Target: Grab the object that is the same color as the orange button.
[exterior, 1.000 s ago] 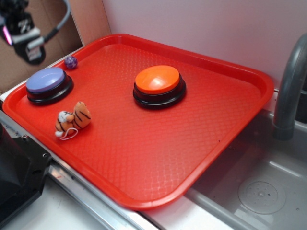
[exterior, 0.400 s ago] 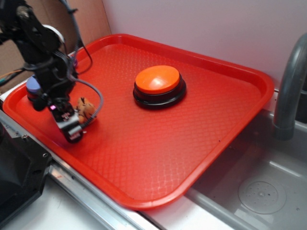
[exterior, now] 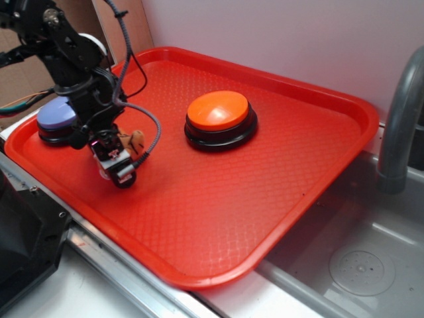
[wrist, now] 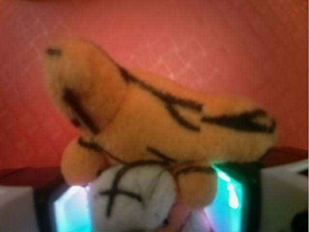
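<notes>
Up close, tool (exterior: pixel 119 154) closing on plush tiger (wrist: pixel 159 140), exterior view mostly hiding it.

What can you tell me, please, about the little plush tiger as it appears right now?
The plush tiger is soft orange fabric with black stripes and a white face bearing black stitching. In the wrist view it fills the frame, lying between the pincer's fingers over the red tray. From outside only an orange patch shows behind the pincer, beside the purple button. Whether it is lifted is unclear.
</notes>
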Motion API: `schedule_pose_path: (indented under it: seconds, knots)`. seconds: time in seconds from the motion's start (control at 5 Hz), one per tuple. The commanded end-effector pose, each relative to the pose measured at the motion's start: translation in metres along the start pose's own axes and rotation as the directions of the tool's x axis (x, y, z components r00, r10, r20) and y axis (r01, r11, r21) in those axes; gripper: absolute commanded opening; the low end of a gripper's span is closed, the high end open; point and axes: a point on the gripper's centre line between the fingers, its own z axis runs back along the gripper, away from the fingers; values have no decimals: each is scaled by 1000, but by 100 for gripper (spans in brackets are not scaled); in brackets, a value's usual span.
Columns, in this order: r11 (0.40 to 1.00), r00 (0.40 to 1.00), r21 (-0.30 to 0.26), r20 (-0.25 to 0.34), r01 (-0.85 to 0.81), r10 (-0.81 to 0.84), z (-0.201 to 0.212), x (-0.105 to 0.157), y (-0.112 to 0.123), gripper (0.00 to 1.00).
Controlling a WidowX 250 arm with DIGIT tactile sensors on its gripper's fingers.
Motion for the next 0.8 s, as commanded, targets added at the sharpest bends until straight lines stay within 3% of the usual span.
schedule_pose_path:
  seconds: [0.0,0.2,0.4,0.6]
  knots:
    - [994,995,56,-42,95,-92,68,22,-31,0]
    - [987,993,117,22,113,-116,117,20,-56,0]
    - [990,996,121,49,68,-74,166,16,-70,0]
    - [993,996,110,78,-47,38,207,13,-52,0]
